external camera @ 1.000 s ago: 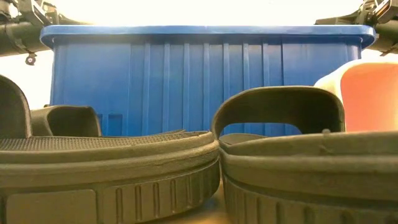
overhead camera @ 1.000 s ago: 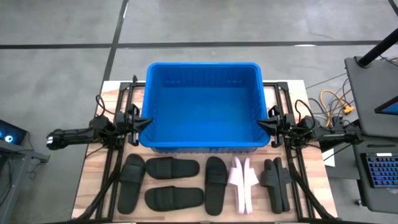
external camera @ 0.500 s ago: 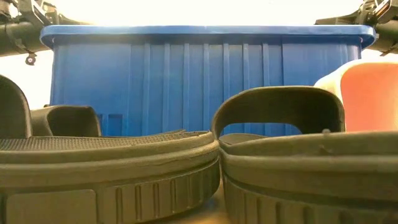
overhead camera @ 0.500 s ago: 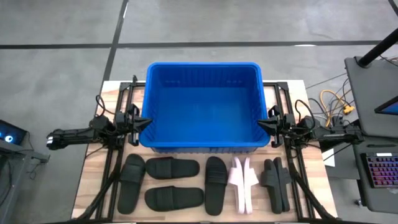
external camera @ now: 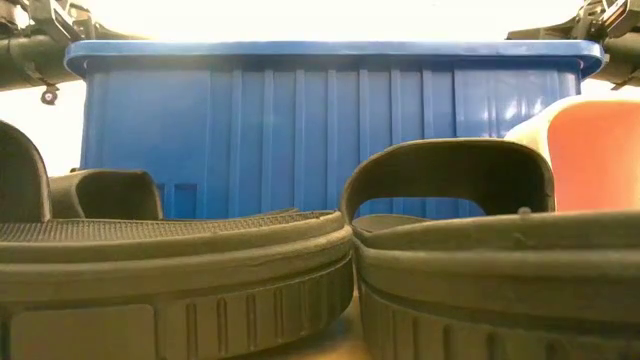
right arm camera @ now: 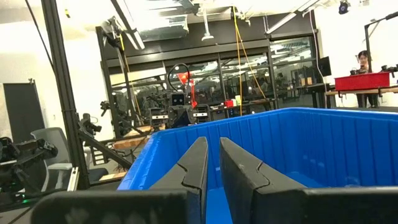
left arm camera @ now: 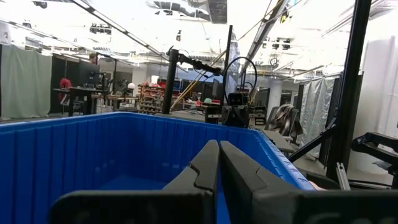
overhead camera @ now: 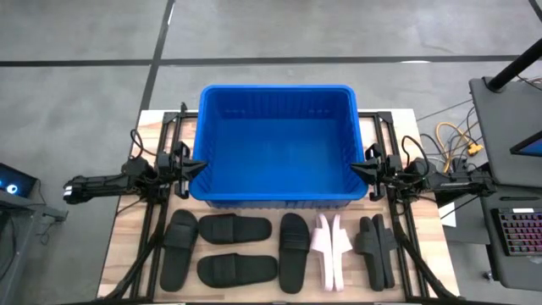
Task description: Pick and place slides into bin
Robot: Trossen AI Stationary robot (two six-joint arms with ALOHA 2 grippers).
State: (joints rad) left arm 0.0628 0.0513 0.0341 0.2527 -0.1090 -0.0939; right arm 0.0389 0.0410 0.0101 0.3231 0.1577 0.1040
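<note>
The blue bin [overhead camera: 277,144] stands on the wooden table, at its far middle; it holds no slides. Several slides lie in a row on the table's near side: black ones [overhead camera: 179,248] [overhead camera: 235,229] [overhead camera: 237,269] [overhead camera: 294,252], a pale pink pair [overhead camera: 333,248] on edge, and a black pair [overhead camera: 375,250] on edge. My left gripper [overhead camera: 198,167] is shut and empty, level at the bin's left rim. My right gripper [overhead camera: 356,167] is shut and empty, level at the bin's right rim. Each wrist view looks across the bin's inside [left arm camera: 93,149] [right arm camera: 323,143].
Black frame rails [overhead camera: 161,212] [overhead camera: 406,229] run along both table sides under the arms. A laptop [overhead camera: 517,237] and cables [overhead camera: 453,140] sit off the table's right. In the low view, two black slides [external camera: 170,270] [external camera: 480,260] fill the foreground before the bin wall [external camera: 330,130].
</note>
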